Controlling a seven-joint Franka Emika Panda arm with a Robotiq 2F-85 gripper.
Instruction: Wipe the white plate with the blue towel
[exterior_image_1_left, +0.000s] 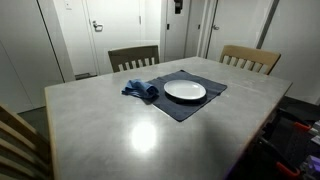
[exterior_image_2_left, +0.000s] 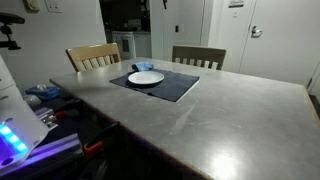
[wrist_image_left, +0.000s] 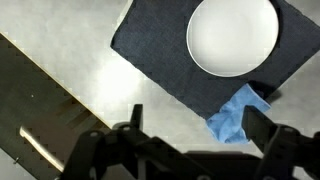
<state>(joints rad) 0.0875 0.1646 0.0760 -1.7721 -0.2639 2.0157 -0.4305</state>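
Note:
A white plate (exterior_image_1_left: 185, 91) sits on a dark placemat (exterior_image_1_left: 195, 108) at the far side of the grey table. A crumpled blue towel (exterior_image_1_left: 141, 91) lies next to the plate, partly on the placemat's edge. Both show in the other exterior view too: the plate (exterior_image_2_left: 146, 77) and the towel (exterior_image_2_left: 139, 68) behind it. In the wrist view I look down from high above at the plate (wrist_image_left: 232, 37), the placemat (wrist_image_left: 150, 45) and the towel (wrist_image_left: 233, 115). My gripper (wrist_image_left: 198, 118) is open and empty, far above the towel.
The grey table (exterior_image_1_left: 110, 130) has wooden chairs at its far side (exterior_image_1_left: 133, 57) (exterior_image_1_left: 250, 58). White doors stand behind. Cables and equipment (exterior_image_2_left: 45, 100) lie near the table's edge by the robot base.

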